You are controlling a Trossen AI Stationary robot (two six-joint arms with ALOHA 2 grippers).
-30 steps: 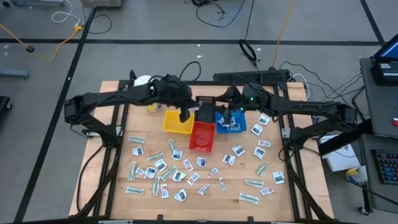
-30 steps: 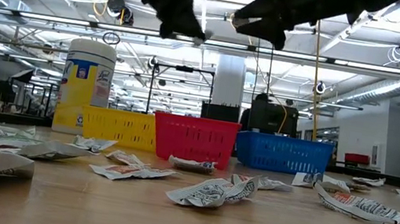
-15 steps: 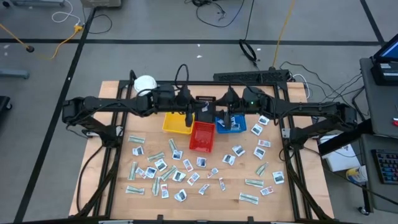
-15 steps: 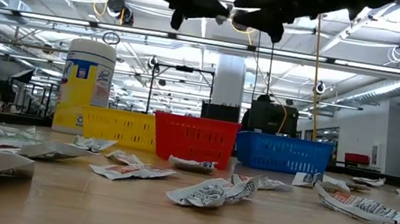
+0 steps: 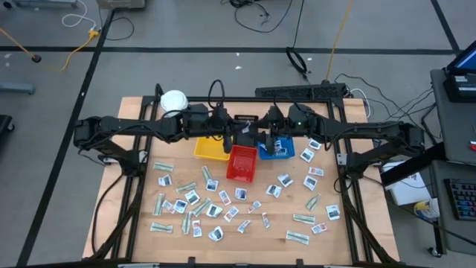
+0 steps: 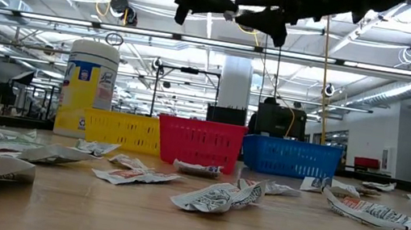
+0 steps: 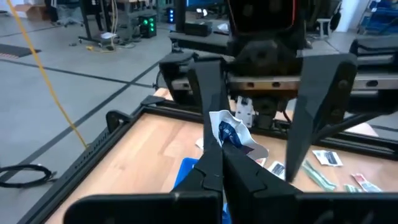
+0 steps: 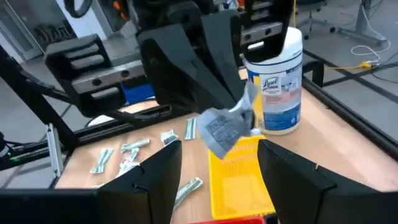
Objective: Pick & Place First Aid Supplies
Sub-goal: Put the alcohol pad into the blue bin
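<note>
Packet (image 7: 230, 132), white with blue print, crumpled, pinched at one edge between the closed fingers of the left gripper (image 7: 219, 144); hangs in the air between the two grippers, high above the trays. Same packet in the right wrist view (image 8: 225, 127), dangling ahead of the right gripper (image 8: 219, 163), whose fingers stand apart on either side of it, not touching. Looks like a hand-over in mid-air, or a drop being lined up; cannot tell which.

Below the left gripper (image 5: 239, 138): red tray (image 5: 241, 162); yellow tray (image 5: 211, 147) just beside on its own side, blue tray (image 5: 276, 147) on the far side, under the right gripper (image 5: 262, 138). White wipes jar (image 8: 273, 81) beyond the yellow tray. Many more packets (image 5: 195, 208) loose on the wooden table (image 5: 134, 193), well apart from both grippers.

To do well, by judgement: right fingers to close on the free lower half of the packet, clear of the left fingertips; left to release only after right grip is firm. Thin, limp wrapper, likely to slip or fold away. Slow approach, no collision of fingers. Tray choice by packet type.
</note>
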